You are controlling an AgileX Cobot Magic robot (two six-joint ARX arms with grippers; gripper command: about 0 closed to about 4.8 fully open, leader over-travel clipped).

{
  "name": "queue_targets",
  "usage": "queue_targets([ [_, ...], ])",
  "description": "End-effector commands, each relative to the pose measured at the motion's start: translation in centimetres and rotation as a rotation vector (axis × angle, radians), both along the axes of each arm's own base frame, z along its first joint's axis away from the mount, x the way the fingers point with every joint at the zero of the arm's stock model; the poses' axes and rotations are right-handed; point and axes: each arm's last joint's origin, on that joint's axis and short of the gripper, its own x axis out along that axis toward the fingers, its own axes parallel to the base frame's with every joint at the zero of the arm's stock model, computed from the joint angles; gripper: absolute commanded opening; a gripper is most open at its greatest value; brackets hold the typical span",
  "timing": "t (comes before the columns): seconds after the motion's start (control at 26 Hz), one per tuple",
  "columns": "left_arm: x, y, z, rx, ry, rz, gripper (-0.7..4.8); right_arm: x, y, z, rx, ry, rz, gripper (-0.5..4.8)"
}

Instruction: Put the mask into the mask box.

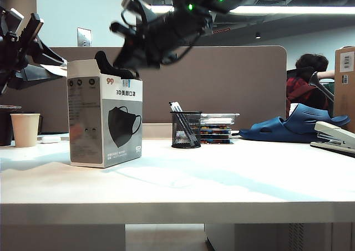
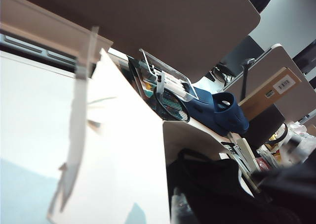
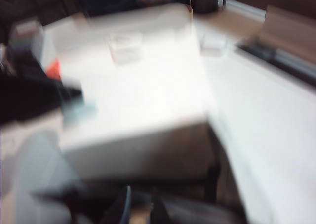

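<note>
My right hand (image 1: 125,62) hangs just over the mask box (image 1: 105,121) mouth, nearly closed but off the mask (image 1: 113,67), which droops half inside. I'd push straight down. My left hand (image 1: 25,46) hangs beside the box flap above the bench (image 1: 222,179); its opening I cannot tell.

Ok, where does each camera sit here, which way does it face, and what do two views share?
Exterior: at table edge height, facing the partition; right gripper blurred above the mask box, left gripper far left.
Left wrist: beside the box's raised flap, facing the pen holder and slipper; the left gripper is not clear here.
Right wrist: above the box, looking down, blurred; right gripper dimly seen.
Shared: exterior and left wrist both show pen holder and slipper.
</note>
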Motion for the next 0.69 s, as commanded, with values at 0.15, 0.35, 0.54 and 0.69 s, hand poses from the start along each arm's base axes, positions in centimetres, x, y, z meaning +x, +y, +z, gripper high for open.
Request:
queue_targets([
  [0.15, 0.0, 0.0, 0.1, 0.003, -0.005, -0.008, 1.60, -0.2, 0.1, 2.7, 0.062, -0.064, 0.048, 0.68],
  [0.35, 0.0, 0.0, 0.1, 0.002, -0.006, -0.009, 1.60, 0.1, 0.7, 1.3, 0.033, -0.031, 0.033, 0.62],
  [0.54, -0.1, -0.1, 0.2, 0.000, -0.006, -0.039, 1.60, 0.6, 1.3, -1.5, -0.023, 0.052, 0.034, 0.62],
  [0.69, -0.1, -0.1, 0.2, 0.000, -0.006, -0.039, 1.60, 0.6, 1.1, -1.9, -0.046, 0.084, 0.031, 0.62],
])
